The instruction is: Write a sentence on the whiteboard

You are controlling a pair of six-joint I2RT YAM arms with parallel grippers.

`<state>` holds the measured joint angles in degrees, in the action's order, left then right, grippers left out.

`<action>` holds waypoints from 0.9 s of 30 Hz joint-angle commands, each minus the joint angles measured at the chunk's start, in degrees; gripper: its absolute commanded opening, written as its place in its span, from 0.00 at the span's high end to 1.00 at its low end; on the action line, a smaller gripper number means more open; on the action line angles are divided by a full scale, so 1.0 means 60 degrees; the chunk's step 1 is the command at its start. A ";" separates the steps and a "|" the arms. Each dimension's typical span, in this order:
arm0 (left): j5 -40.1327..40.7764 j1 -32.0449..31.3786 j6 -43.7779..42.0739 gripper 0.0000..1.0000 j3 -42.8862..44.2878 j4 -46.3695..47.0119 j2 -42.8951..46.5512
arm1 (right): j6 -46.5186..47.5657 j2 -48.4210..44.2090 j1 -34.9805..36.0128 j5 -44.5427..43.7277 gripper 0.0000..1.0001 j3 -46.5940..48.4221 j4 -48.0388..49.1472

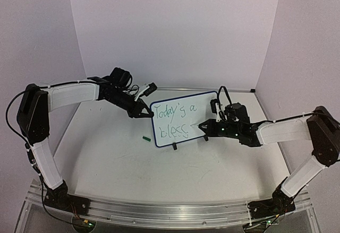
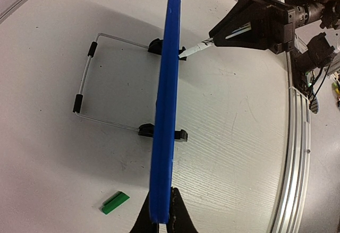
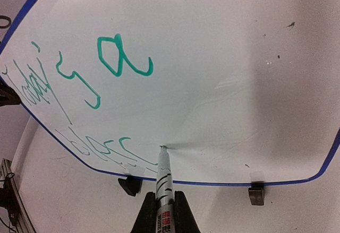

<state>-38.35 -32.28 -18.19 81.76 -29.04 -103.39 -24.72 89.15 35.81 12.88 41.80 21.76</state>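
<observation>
The whiteboard [image 1: 183, 117] stands tilted on black wire feet in the middle of the table, blue-bordered. Green writing [image 1: 175, 120] on it reads "Today's a" above "bless". In the right wrist view the writing [image 3: 125, 58] shows close up. My left gripper [image 1: 143, 113] is shut on the board's left edge, which shows edge-on in the left wrist view [image 2: 166, 100]. My right gripper [image 1: 208, 128] is shut on a white marker [image 3: 163, 182]. The marker tip touches the board face just right of the lower word. The marker also shows in the left wrist view [image 2: 195, 48].
A small green marker cap [image 1: 146, 137] lies on the table left of the board, also in the left wrist view [image 2: 115, 202]. The wire stand [image 2: 87, 79] sticks out behind the board. A metal rail [image 1: 159, 209] runs along the near table edge. White walls close the back and sides.
</observation>
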 commanded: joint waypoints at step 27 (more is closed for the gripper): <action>0.0438 -0.0055 -0.0315 1.00 -0.0003 -0.0164 0.0299 | -0.0194 -0.0782 0.0013 0.0280 1.00 -0.0074 0.0518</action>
<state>-38.28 -32.32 -18.20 81.76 -29.10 -103.24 -26.32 84.65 35.81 15.11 40.04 23.50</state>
